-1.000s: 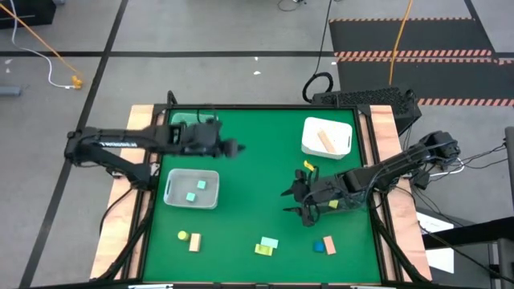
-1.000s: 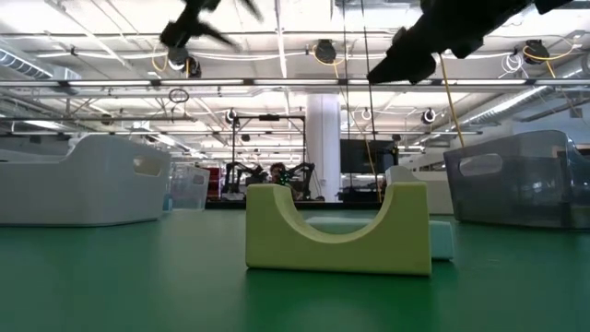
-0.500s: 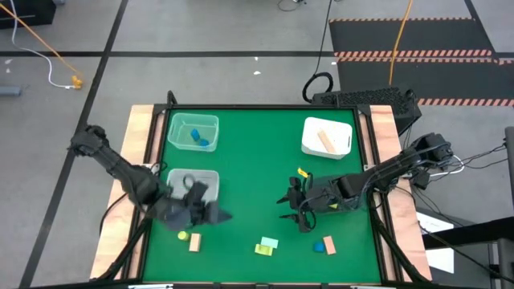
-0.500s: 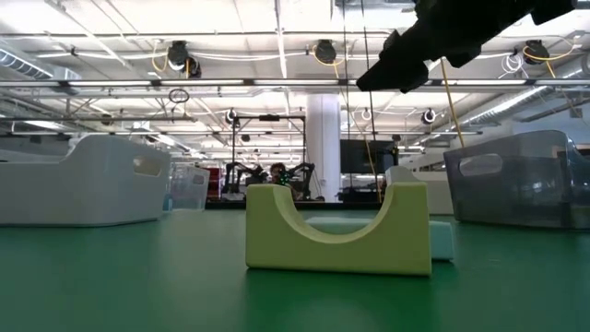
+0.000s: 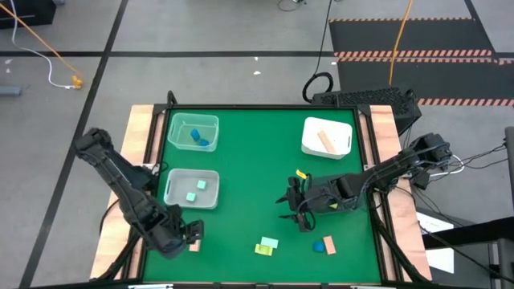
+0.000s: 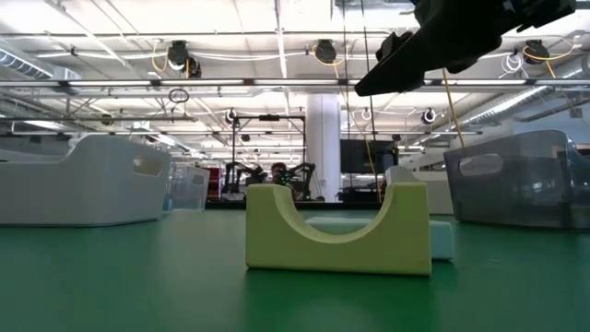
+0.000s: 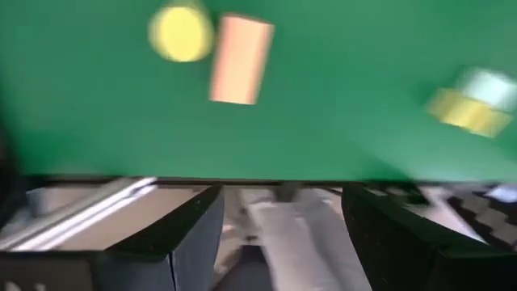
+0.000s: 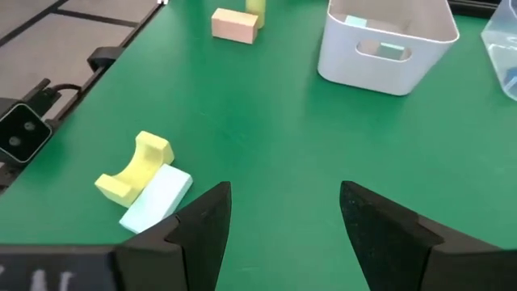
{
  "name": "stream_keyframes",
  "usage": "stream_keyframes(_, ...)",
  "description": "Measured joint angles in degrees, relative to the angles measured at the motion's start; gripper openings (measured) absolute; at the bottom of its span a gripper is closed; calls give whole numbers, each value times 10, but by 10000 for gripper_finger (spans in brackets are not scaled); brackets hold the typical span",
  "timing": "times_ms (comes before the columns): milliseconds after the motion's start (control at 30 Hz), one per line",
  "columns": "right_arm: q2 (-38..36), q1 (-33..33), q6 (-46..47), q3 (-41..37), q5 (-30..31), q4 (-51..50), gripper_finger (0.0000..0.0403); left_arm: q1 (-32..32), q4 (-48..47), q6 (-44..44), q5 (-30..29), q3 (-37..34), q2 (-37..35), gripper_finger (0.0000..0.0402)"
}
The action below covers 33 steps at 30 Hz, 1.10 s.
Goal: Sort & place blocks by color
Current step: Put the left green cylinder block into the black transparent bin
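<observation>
My left gripper hangs open over the table's near-left corner. In its wrist view the open fingers frame the table edge, with a round yellow block and a tan block lying on the mat beyond them. My right gripper is open and empty above the mat right of centre. A yellow-green arch block and a mint bar lie side by side near the near edge. A blue and an orange block sit to their right, and a yellow block lies beside the right arm.
A clear tray at far left holds blue blocks. A pale tray below it holds mint blocks. A white tray at far right holds a tan bar. Open green mat lies in the middle. Wooden rails border the table's left and right sides.
My left arm has swung fast from above the far-left clear tray, past the pale tray, toward the near edge, and now sits low at the near-left corner beside the yellow and tan blocks. The blocks have not moved.
</observation>
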Motion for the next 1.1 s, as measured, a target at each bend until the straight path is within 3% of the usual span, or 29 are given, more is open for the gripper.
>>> stream_keyframes(133,0,-8,0,0,0,0,224,3,-37,0,66,0,28,250)
stream_keyframes(600,0,-41,0,0,0,0,224,30,-112,27,68,0,135,250)
stream_keyframes(1100,0,-46,6,0,0,0,224,45,-116,56,74,-12,178,250)
